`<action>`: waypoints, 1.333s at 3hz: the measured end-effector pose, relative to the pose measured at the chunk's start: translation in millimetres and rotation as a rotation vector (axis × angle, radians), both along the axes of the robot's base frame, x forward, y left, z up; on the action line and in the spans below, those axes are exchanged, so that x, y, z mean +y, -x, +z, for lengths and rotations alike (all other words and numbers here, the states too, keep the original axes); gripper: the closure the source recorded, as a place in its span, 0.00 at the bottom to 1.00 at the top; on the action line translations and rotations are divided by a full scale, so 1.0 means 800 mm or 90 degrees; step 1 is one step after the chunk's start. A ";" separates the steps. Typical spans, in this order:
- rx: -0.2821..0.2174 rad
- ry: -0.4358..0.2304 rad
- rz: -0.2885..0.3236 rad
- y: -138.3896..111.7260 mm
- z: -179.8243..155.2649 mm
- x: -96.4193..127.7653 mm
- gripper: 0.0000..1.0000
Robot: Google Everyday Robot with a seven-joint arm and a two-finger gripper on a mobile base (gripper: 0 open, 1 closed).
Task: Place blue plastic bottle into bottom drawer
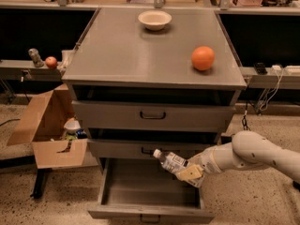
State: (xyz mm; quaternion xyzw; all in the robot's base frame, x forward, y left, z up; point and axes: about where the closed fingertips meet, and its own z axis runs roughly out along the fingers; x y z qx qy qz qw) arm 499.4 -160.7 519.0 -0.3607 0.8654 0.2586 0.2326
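Note:
The blue plastic bottle (pixel 169 161), clear with a white cap and white label, lies tilted with its cap up and to the left. My gripper (pixel 189 173) is shut on its lower end and holds it just above the right part of the bottom drawer (pixel 150 191). That drawer is pulled out and its plain grey inside shows nothing in it. My white arm (pixel 255 151) reaches in from the right.
The two upper drawers (pixel 152 115) are shut. On the cabinet top stand an orange (pixel 203 58) and a white bowl (pixel 154 19). An open cardboard box (pixel 47 130) sits on the floor at the left. Cables hang at the right.

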 end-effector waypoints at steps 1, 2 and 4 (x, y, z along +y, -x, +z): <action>-0.015 0.008 -0.031 -0.005 -0.029 -0.011 1.00; -0.037 -0.016 -0.045 -0.014 -0.110 -0.041 1.00; -0.024 -0.060 -0.066 -0.026 -0.191 -0.056 1.00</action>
